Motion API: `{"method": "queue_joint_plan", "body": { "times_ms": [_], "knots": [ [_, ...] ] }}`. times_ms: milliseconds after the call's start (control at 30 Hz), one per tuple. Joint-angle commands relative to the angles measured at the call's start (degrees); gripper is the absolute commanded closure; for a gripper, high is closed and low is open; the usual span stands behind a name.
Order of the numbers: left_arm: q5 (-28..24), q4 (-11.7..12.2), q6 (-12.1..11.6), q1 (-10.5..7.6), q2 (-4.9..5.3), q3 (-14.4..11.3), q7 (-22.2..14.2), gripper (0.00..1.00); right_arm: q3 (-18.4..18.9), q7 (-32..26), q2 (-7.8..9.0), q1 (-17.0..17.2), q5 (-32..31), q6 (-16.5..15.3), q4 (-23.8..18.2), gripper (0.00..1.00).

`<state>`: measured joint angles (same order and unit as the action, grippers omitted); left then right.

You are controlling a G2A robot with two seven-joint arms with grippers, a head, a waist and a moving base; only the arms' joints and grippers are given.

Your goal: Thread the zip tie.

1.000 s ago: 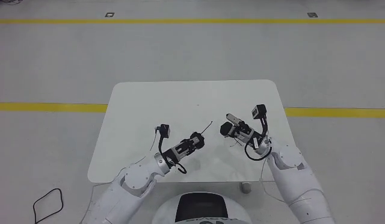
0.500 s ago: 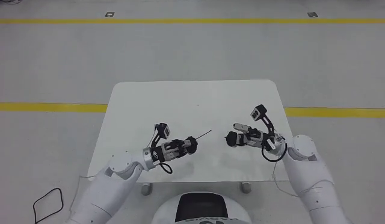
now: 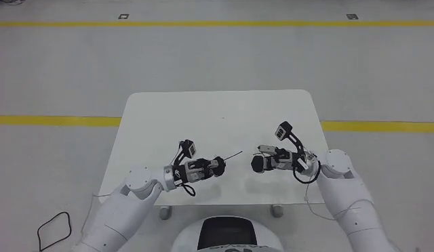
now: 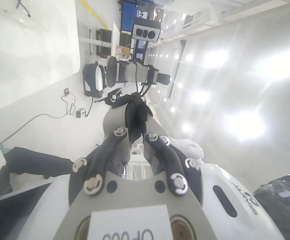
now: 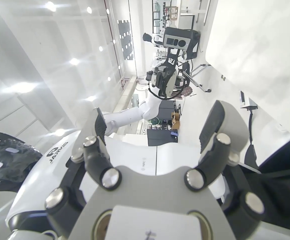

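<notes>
A thin black zip tie (image 3: 232, 156) sticks out of my left gripper (image 3: 220, 163), which is shut on it above the front middle of the white table (image 3: 203, 113). Its free end points right and slightly away, toward my right gripper (image 3: 259, 158). The left wrist view has the left gripper (image 4: 135, 134) clamped on the zip tie (image 4: 136, 112), with the strip running straight away from the camera. My right gripper (image 5: 157, 123) stands open and holds nothing. It faces the left arm's gripper (image 5: 163, 82) across a small gap.
The table's front edge (image 3: 203, 203) lies just below both grippers. Bare tabletop stretches behind them toward the far edge. A yellow floor line (image 3: 61, 120) runs past both sides of the table.
The left arm's elbow swung outward and its gripper turned to point the zip tie right. The right gripper came down toward the front edge and turned to face it.
</notes>
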<state>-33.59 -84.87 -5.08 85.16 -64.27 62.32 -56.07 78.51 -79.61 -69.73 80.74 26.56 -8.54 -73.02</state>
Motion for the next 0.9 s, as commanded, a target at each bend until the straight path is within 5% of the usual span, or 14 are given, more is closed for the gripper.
{"method": "queue_joint_plan", "body": {
  "times_ms": [0,200,500,767,833,867],
  "knots": [
    [-1.42,0.9,0.67,-0.82,-0.06,-0.85,-2.44,1.0,-3.16,-0.03,0.57,-1.11,2.48,-0.09,0.97,0.0],
    [-3.02,3.88,1.13,-3.71,-0.38,-3.4,-6.62,1.0,-14.57,-0.03,4.07,-6.05,10.85,-2.52,5.49,0.0],
    [-1.66,3.74,0.38,-4.31,-0.43,-4.17,-4.32,1.0,-14.48,1.1,4.15,-5.8,10.35,-2.3,5.51,0.0],
    [-4.24,4.14,0.01,-3.81,0.15,-3.53,-7.01,1.0,-14.61,-0.03,5.13,-6.54,10.58,-3.91,7.53,0.0],
    [-4.27,4.18,0.0,-3.73,0.25,-3.71,-7.31,1.0,-15.19,-0.03,5.48,-6.75,10.64,-4.6,7.6,0.51],
    [-4.27,4.22,0.03,-3.73,0.29,-3.81,-7.32,1.0,-15.4,-0.03,5.63,-6.84,10.84,-4.78,7.74,0.53]
  ]
}}
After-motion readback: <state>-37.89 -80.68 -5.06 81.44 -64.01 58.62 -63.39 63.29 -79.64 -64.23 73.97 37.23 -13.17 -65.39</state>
